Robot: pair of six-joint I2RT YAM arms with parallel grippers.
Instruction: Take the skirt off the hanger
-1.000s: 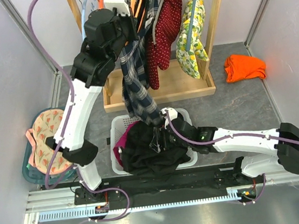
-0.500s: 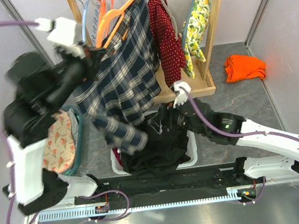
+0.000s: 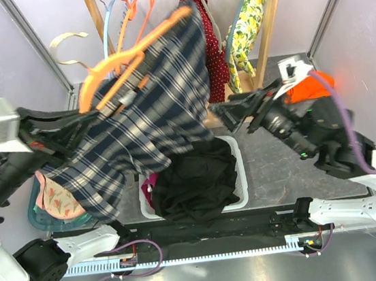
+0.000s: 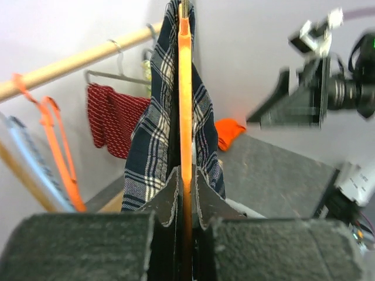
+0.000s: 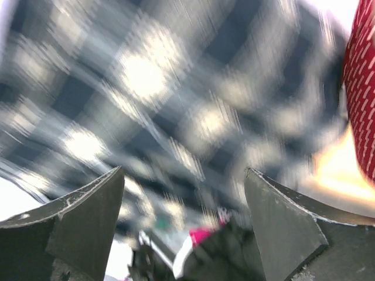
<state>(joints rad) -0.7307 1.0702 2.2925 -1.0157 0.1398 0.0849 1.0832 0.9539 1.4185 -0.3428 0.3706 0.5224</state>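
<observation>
My left gripper point(image 4: 185, 196) clamps the peach hanger point(image 3: 122, 54), whose navy-and-white plaid skirt point(image 3: 151, 117) stretches diagonally from the rack toward my left arm, while my right gripper point(image 5: 184, 219) gapes empty.

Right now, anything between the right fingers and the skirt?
Nothing visible. The open right fingers face the skirt directly; plaid fabric fills the view between them. The black garment lies lower, in the basket.
</observation>
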